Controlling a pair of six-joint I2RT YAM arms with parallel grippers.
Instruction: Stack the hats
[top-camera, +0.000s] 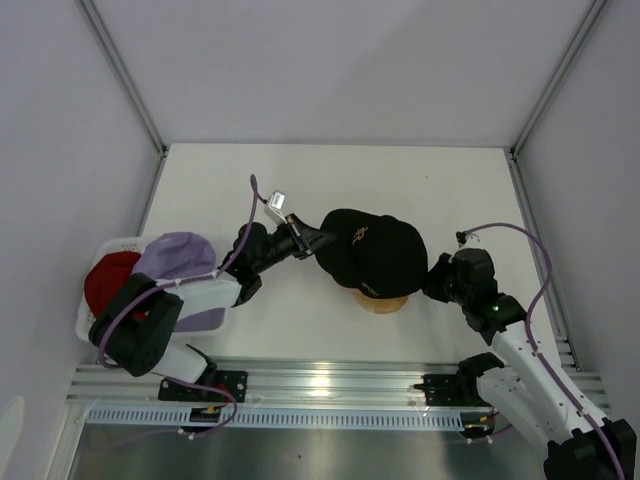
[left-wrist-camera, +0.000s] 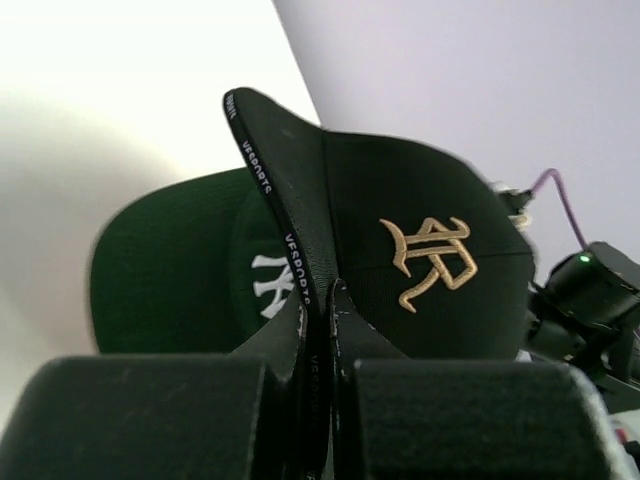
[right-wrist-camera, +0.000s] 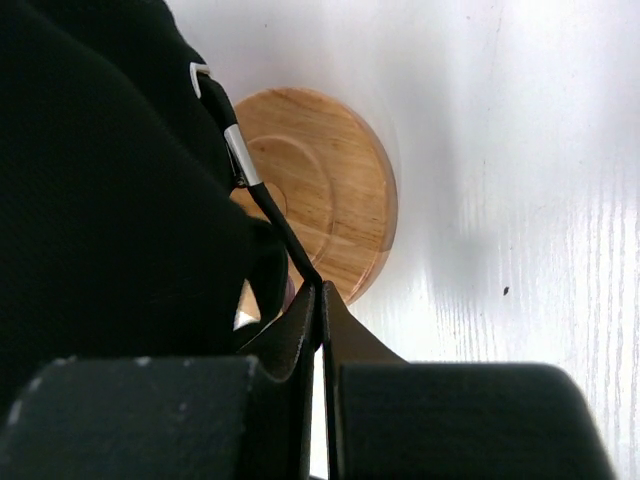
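Top external: black cap (top-camera: 372, 252) is held above stand (top-camera: 383, 303), mid-surface, over green cap (left-wrist-camera: 170, 270). L hand (left-wrist-camera: 320, 305) is pinching its stiff brim (left-wrist-camera: 265, 170); R hand (right-wrist-camera: 322, 300) is clamping rear strap (right-wrist-camera: 262, 200). Crown's light, soft, probably sagging, so brim and strap are giving best hold.

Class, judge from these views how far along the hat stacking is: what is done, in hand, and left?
Done: a dark green cap lies under the black cap. In hand: left end effector pinches its brim, right end effector its back strap, over the wooden stand. Left: lavender cap and red cap, in the basket.
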